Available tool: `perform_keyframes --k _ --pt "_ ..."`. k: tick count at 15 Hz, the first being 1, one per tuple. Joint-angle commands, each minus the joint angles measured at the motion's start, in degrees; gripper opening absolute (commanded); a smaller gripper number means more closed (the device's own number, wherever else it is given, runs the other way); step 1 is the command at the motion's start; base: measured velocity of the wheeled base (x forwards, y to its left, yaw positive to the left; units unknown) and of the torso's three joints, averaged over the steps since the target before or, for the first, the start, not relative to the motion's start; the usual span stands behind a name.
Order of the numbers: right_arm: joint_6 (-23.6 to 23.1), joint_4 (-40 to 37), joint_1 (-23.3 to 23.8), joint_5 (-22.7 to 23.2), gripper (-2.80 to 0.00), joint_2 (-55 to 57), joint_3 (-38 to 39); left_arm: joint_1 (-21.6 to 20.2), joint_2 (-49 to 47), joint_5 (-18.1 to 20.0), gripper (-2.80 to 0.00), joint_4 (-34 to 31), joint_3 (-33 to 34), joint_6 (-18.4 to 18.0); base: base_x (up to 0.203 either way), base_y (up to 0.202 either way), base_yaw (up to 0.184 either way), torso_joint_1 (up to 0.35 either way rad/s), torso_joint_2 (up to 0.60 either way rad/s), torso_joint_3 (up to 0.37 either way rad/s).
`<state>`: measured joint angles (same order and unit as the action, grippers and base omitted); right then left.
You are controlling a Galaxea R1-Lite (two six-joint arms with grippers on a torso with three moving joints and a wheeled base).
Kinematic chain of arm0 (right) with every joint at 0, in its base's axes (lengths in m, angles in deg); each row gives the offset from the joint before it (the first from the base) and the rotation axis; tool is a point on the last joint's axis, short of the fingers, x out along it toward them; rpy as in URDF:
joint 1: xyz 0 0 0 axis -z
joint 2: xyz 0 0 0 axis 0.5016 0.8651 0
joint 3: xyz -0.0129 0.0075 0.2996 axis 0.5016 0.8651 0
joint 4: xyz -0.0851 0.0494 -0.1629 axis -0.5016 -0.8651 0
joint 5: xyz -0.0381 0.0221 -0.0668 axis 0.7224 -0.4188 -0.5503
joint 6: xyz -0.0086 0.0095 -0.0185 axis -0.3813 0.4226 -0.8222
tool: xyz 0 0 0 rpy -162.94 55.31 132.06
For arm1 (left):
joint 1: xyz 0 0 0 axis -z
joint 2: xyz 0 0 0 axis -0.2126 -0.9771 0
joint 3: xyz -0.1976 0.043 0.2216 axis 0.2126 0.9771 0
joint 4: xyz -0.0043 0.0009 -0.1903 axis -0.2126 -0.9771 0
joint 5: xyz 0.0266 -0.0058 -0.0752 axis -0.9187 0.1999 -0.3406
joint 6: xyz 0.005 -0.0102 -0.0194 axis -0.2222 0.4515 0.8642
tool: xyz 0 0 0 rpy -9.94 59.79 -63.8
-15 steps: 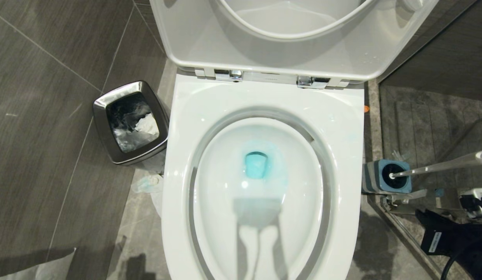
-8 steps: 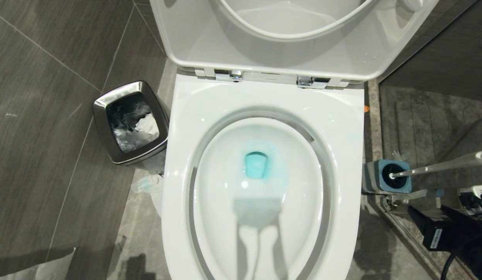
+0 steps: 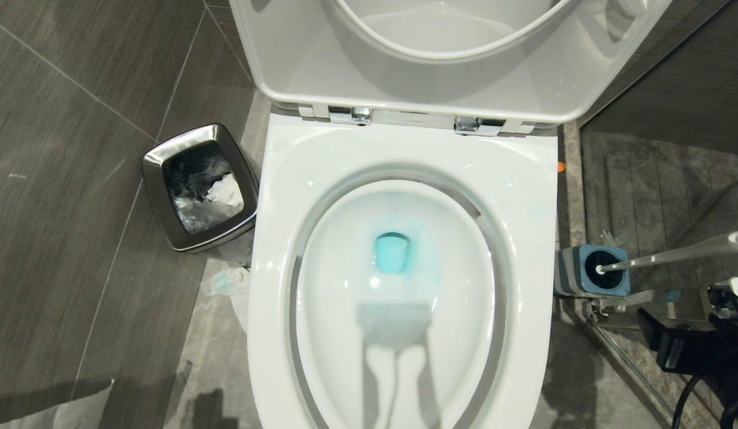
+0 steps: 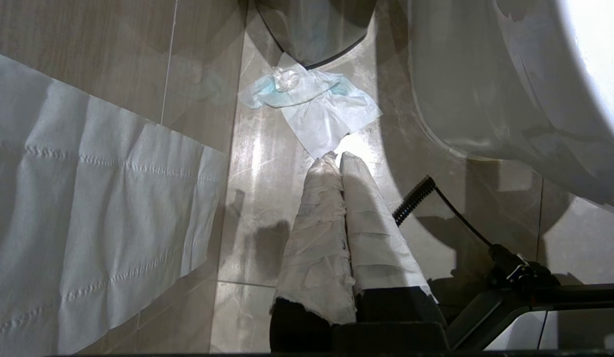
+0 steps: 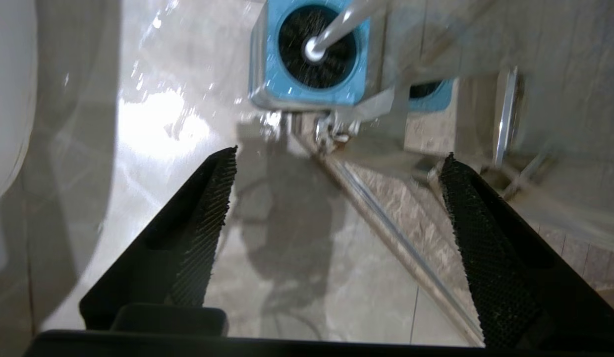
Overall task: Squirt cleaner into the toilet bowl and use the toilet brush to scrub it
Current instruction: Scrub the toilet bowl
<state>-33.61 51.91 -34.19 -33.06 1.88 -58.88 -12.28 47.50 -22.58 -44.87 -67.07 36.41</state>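
The toilet bowl (image 3: 398, 149) fills the middle of the head view, seat and lid raised. Turquoise cleaner (image 3: 394, 253) tints the water at its bottom. The toilet brush (image 3: 672, 253) stands in its blue-topped holder (image 3: 592, 271) on the floor to the bowl's right, handle leaning right. My right gripper (image 5: 340, 153) hangs open and empty above the floor, just short of the holder (image 5: 311, 54); the brush handle (image 5: 336, 29) rises from it. My left gripper (image 4: 337, 157), its fingers wrapped in white, is shut and empty low beside the bowl's outer wall (image 4: 485, 89).
A square steel waste bin (image 3: 199, 187) stands left of the bowl, with a crumpled tissue (image 4: 311, 106) on the floor beside it. A paper sheet (image 4: 88, 198) lies further left. A metal door rail (image 5: 386, 223) runs along the floor under my right gripper.
My right gripper's jaws have opened wide, and the arm has shifted slightly at the lower right. The brush stays in its holder. The left arm has not moved.
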Motion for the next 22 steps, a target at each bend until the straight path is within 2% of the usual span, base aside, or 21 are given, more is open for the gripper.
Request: perform_keyframes --k 1,4,9,18,22 --pt "0.4 3.3 1.0 -0.1 0.00 4.9 -1.7 0.0 0.0 0.0 -2.80 0.0 0.1 0.0 0.000 0.000 0.000 0.000 0.00 0.000" --pt "2.0 4.1 1.8 0.0 0.00 8.0 -7.2 0.0 0.0 0.0 -2.80 0.0 0.1 0.0 0.000 0.000 0.000 0.000 0.00 0.000" --pt "1.4 4.1 3.6 0.4 0.00 11.5 -11.7 0.0 0.0 0.0 -2.80 0.0 0.1 0.0 0.000 0.000 0.000 0.000 0.00 0.000" --pt "-5.4 4.0 6.7 2.1 0.00 13.7 -20.8 0.0 0.0 0.0 -2.80 0.0 0.1 0.0 0.000 0.000 0.000 0.000 0.00 0.000" --pt "-7.3 4.1 9.3 4.9 0.00 14.7 -23.1 0.0 0.0 0.0 -2.80 0.0 0.1 0.0 0.000 0.000 0.000 0.000 0.00 0.000"
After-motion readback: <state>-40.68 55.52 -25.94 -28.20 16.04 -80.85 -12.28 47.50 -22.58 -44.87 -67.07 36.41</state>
